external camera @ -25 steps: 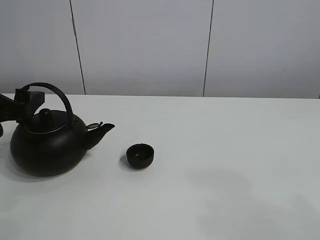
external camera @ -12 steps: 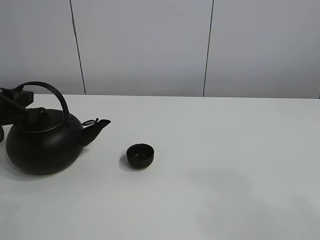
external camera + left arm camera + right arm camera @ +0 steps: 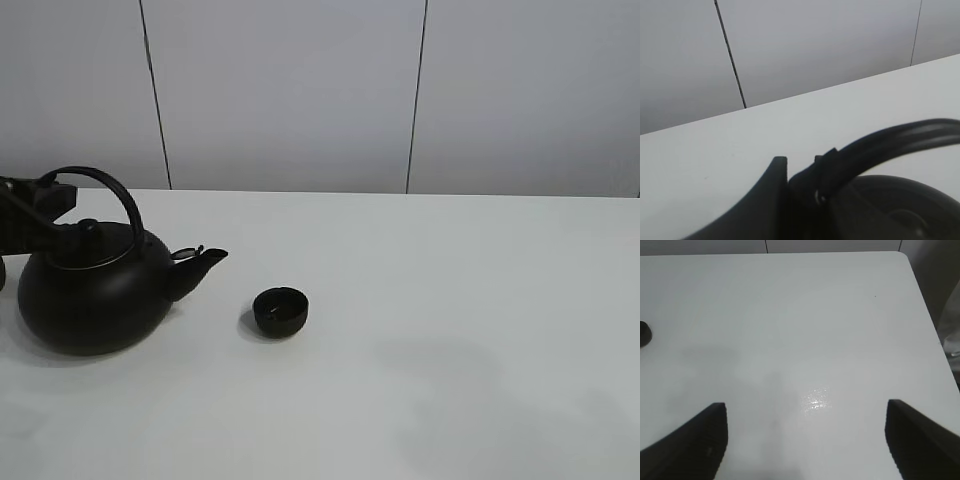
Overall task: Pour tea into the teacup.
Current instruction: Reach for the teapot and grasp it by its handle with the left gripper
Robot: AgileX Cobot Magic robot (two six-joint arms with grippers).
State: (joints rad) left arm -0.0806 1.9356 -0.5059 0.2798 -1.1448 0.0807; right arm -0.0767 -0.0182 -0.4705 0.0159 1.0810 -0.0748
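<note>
Two grippers are showing: the left gripper (image 3: 52,205) is clenching its jaws on the kettle (image 3: 95,300) handle (image 3: 890,142), the right gripper (image 3: 806,407) is hanging with jaws released, and the teacup (image 3: 280,311) is sitting on the worktop (image 3: 450,300) near the spout (image 3: 205,262).

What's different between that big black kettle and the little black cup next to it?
The kettle is far bigger than the teacup. The kettle has an arched handle, lid and spout; the teacup is a plain open bowl. The left fingers grip the kettle's handle, while the teacup stands free on the table. Both are round and matte black.
</note>
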